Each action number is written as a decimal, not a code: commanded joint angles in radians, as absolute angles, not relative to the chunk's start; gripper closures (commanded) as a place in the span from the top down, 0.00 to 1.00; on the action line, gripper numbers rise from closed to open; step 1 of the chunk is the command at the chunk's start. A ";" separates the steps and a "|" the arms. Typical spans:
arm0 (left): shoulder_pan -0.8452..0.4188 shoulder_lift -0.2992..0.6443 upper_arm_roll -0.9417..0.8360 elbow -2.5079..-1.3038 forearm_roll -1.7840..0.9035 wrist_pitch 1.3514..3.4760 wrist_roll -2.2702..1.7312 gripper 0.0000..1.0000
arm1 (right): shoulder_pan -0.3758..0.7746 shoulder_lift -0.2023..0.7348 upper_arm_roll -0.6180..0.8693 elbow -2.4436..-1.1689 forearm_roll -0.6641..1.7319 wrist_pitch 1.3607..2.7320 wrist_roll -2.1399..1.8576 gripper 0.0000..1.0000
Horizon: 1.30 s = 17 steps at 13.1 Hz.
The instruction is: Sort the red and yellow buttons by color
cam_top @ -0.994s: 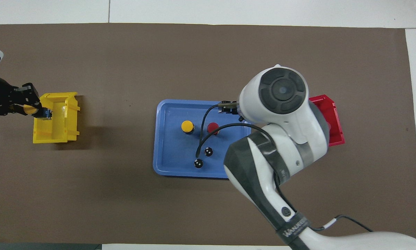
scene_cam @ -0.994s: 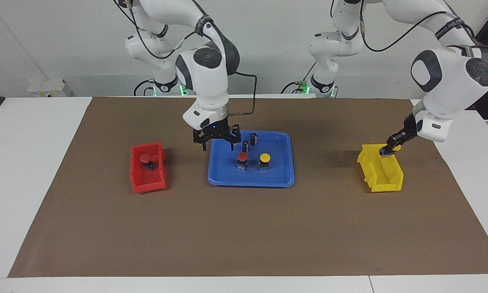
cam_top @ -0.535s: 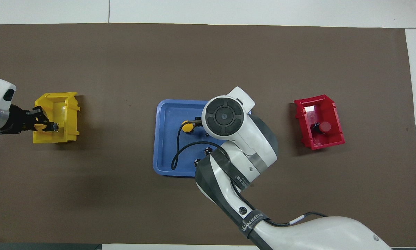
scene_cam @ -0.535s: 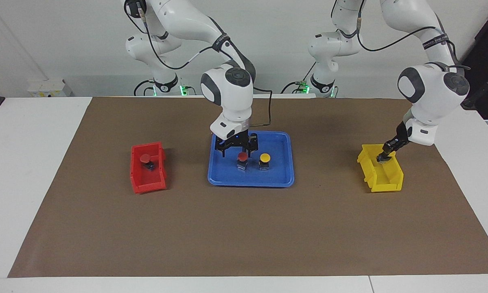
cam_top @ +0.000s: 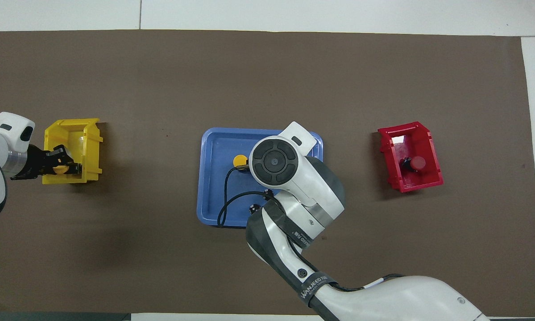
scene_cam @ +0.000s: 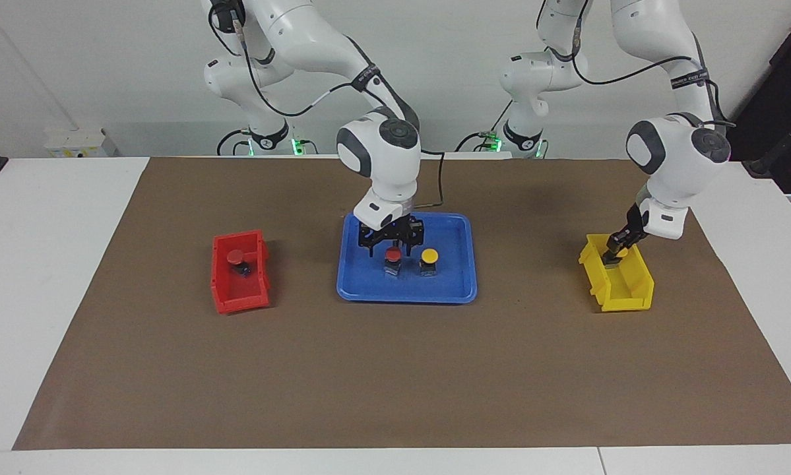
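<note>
Since the frame a second before, the right gripper had been brought from above a corner of the blue tray to directly over the red button standing in it, and the left gripper had been lowered from the rim of the yellow bin into its end nearer the robots. The right gripper's fingers were seen spread on either side of the red cap, not closed on it. A yellow button was pinched between the left gripper's fingers inside the yellow bin. A second yellow button was left standing in the tray just beside the red one, toward the left arm's end of the tabletop. The other red button was lying in the red bin, toward the right arm's end. Both bins and the tray were set on brown paper covering the tabletop.
</note>
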<state>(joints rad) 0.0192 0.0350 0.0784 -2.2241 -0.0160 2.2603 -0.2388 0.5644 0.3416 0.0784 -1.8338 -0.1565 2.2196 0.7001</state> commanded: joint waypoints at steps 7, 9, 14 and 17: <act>0.005 0.066 0.072 -1.892 0.005 1.894 -0.200 0.61 | 0.560 0.339 0.081 -1.845 -0.175 2.260 0.726 0.29; -0.044 0.074 0.067 -1.806 0.005 1.852 -0.198 0.89 | 0.554 0.337 0.081 -1.832 -0.175 2.238 0.726 0.24; -0.369 0.064 0.063 -1.813 0.025 1.888 -0.360 1.00 | 0.369 0.217 0.078 -1.789 -0.170 2.021 0.452 0.23; -0.582 0.122 0.061 -1.856 0.018 2.020 -0.516 1.00 | 0.198 0.163 0.078 -1.790 -0.163 1.947 0.145 0.26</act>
